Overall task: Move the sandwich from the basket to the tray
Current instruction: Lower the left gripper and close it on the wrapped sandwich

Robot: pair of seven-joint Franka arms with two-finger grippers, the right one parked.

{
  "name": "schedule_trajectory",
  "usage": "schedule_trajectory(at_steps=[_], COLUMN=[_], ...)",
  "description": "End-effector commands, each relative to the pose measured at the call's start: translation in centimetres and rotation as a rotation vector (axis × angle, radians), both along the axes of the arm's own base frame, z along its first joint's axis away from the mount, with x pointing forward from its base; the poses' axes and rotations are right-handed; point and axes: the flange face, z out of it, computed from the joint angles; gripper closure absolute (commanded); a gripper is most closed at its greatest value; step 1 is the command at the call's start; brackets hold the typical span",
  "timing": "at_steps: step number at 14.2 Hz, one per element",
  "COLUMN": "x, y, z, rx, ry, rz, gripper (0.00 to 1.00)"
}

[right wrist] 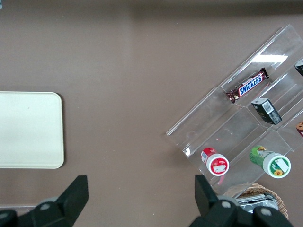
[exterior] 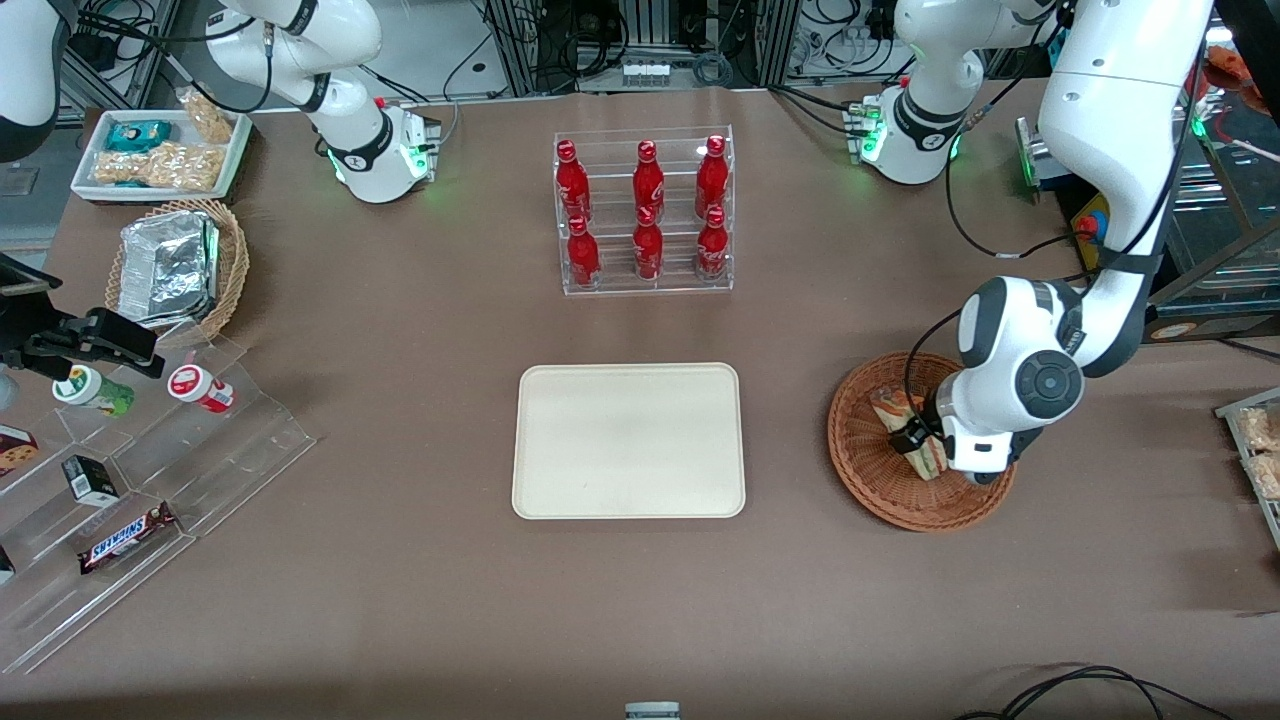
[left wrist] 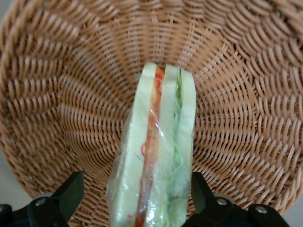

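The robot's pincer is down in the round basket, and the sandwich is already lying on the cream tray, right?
Not quite. The pincer is down in the basket, but the sandwich is in the basket too, between the open fingers, as the left wrist view shows. The tray holds nothing.

A robotics lab staged as a snack shop: a brown table (exterior: 400, 600) with a cola bottle rack (exterior: 645, 212), acrylic snack shelves (exterior: 130, 500), cable-strewn aluminium framing (exterior: 640, 40) along its edge
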Motion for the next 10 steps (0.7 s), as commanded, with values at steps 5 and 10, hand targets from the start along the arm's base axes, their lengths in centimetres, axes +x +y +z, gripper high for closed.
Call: schedule_trajectory(at_steps=[5, 10], x=[0.9, 1.5], y=[-2.6, -4.6], z=[2.0, 6.7], rx=[0.033, 0.039], ry=[-0.041, -0.046], rz=[0.220, 0.166], gripper=[0.88, 0.91])
